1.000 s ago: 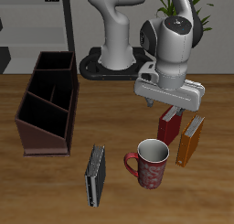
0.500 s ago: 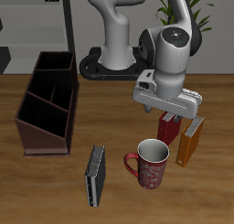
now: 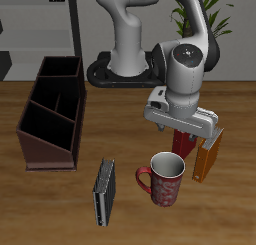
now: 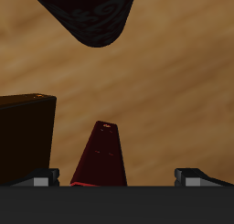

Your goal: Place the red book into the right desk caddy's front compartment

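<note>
Red book (image 3: 185, 143): one, dark red hardcover, standing upright on the table (image 3: 120, 214), seen in the wrist view (image 4: 102, 154) as a narrow wedge between the two fingertip pads (image 4: 41, 177).

Pincer (image 3: 184, 129): one, two-fingered, set low over the red book's top; the fingers are spread to either side of the book, and contact with the covers cannot be told.

Orange-brown book (image 3: 207, 156): one, upright, just beside the red book on the side away from the caddy.

Mug (image 3: 163, 178): one, rounded, red-patterned with a pale interior and a handle, just in front of the red book, nearer the table's front edge.

Black-grey book (image 3: 104, 192): one, slim, standing upright near the front edge, between mug and caddy.

Right desk caddy (image 3: 50, 112): one, boxy, dark maroon-brown, open-topped, split by straight and slanted dividers, well apart from the books. Bare wood-grain table is left between it and the mug.
</note>
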### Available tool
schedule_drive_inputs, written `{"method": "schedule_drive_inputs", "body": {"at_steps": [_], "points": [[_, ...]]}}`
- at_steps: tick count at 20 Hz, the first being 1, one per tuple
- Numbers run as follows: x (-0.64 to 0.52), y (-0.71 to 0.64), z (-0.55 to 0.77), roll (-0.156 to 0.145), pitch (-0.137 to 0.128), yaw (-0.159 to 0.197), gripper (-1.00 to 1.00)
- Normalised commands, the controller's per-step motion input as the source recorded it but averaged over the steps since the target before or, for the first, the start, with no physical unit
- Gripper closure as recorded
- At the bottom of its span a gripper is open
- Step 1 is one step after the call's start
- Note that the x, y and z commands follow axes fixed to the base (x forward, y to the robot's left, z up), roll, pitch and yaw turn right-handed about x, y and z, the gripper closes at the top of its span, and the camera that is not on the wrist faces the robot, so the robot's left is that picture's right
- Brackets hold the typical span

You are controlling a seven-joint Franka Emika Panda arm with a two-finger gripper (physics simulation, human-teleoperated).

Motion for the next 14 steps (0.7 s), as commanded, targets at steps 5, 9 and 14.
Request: {"method": "schedule_drive_inputs", "body": {"at_steps": [5,9,14], "points": [[-0.01,-0.02,-0.10,0.026,0.027,0.001,1.00],[-0.04,-0.04,0.08,-0.004,-0.004,0.007,1.00],[-0.05,-0.06,0.19,-0.008,-0.025,0.040,1.00]]}}
